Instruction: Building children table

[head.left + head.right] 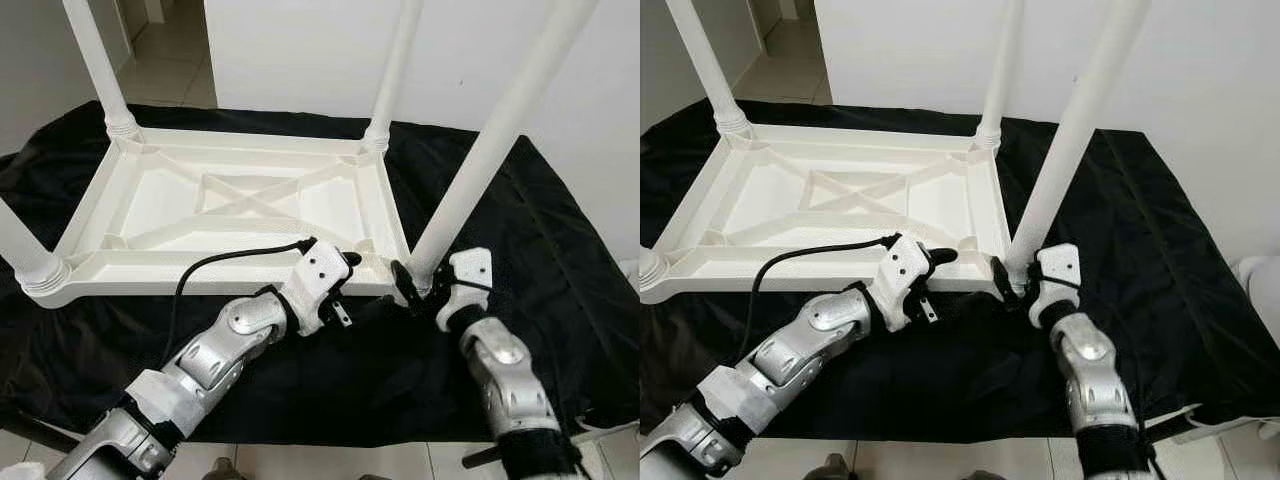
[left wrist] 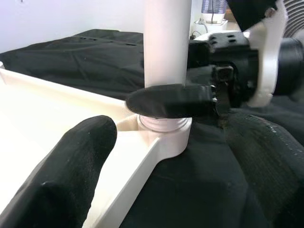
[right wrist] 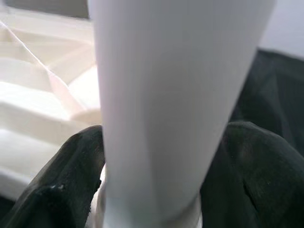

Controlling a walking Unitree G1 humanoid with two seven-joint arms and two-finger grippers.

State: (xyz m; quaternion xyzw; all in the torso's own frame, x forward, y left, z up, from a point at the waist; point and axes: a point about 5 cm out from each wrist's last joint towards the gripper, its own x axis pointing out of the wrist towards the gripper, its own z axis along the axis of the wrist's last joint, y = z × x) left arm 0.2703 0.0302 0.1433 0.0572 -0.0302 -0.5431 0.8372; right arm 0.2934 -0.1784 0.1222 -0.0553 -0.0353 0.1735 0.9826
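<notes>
Black cloth (image 1: 560,260); four legs (image 1: 480,150) (upturned table (image 1: 240,200))

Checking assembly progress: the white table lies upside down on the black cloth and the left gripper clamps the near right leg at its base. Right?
Not quite: the right gripper clamps that leg, as its wrist view shows. The left gripper rests by the table rim.

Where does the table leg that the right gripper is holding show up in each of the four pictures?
Left eye view: the table leg slants up from the near right corner socket.
Right eye view: the same leg, right of centre.
Left wrist view: upright at top centre, a black finger across its base.
Right wrist view: close up in the middle, fingers on both sides.
Shared landmark: the upturned tabletop.
</notes>
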